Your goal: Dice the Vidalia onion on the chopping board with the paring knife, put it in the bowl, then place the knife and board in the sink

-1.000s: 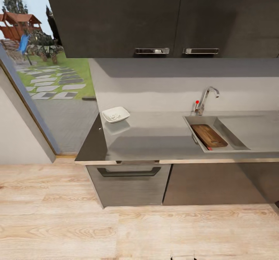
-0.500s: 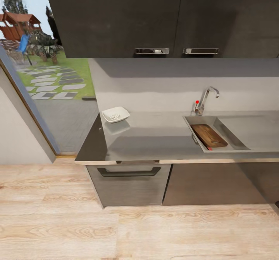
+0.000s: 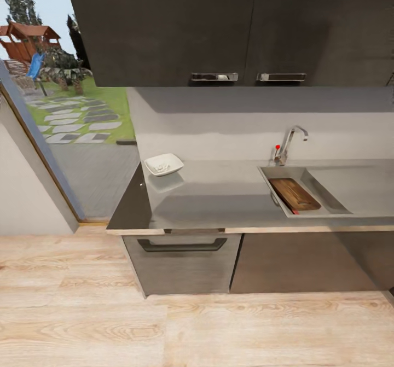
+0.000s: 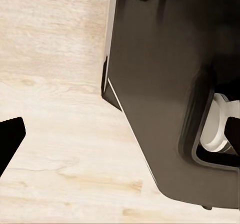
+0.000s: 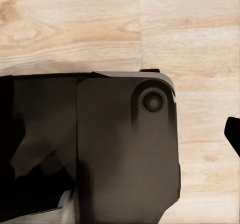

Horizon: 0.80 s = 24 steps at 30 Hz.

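The dark brown chopping board lies inside the sink, set into the right part of the countertop. At the board's near end, a small red-orange piece of the paring knife shows; the rest of it is hidden. The white bowl stands at the countertop's back left with small pale bits in it. No whole Vidalia onion is in view. One dark fingertip of my left gripper and one fingertip of my right gripper each sit at a picture edge, over the wooden floor and far from the counter.
A chrome tap with a red dot rises behind the sink. Dark wall cabinets hang above the counter, and a drawer handle sits below it. A glass door to the garden is at the left. My dark base stands on the wood floor.
The whole head view has shifted slightly, so the camera moved. The board, knife and bowl keep their places.
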Motion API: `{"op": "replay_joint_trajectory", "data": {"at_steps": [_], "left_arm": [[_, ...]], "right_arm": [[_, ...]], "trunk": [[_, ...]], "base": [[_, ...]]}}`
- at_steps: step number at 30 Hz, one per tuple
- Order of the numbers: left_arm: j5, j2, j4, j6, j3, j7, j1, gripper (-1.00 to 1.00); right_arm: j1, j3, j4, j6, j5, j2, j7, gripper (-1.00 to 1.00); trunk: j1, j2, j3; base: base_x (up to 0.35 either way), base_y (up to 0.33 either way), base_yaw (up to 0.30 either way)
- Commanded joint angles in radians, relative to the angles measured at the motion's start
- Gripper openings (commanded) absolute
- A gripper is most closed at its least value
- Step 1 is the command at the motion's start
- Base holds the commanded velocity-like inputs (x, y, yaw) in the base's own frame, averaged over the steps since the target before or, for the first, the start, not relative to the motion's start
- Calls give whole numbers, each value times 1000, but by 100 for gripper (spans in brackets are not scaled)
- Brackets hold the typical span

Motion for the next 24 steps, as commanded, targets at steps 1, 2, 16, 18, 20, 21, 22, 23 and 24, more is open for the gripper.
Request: {"op": "replay_joint_trajectory", "data": {"at_steps": [1,2,16,18,20,21,22,23,24], "left_arm": [[9,0,3,-1,-2,-2,0,100],[9,-1,6,-1,-2,-2,0,100],[5,4,147,-5,-3,-4,0,100],[5,4,215,-4,-3,-4,0,100],[4,5,295,-4,-3,-3,0,100],[4,5,304,-4,-3,-3,0,100],[4,5,311,-4,-3,-3,0,100],[4,4,313,-4,-3,-4,0,100],[4,4,313,-4,-3,-4,0,100]], "right_arm": [[0,9,4,-2,-9,-1,-4,100],[1,9,7,-2,-9,-1,-4,100],[0,10,28,-1,-10,-6,-4,100],[0,10,28,-1,-10,-5,-4,100],[1,10,28,-1,-10,-5,-4,100],[0,10,28,-1,-10,-5,-4,100],[0,10,29,-1,-10,-5,-5,100],[1,10,29,-1,-10,-5,-5,100],[1,10,29,-1,-10,-5,-5,100]], "trunk": [[1,-1,0],[1,-1,2],[1,-1,25],[1,-1,28],[1,-1,31],[1,-1,33],[1,-1,34],[1,-1,36],[1,-1,37]], "base": [[0,0,0],[0,0,0],[0,0,0],[0,0,0],[0,0,0],[0,0,0],[0,0,0],[0,0,0],[0,0,0]]}}
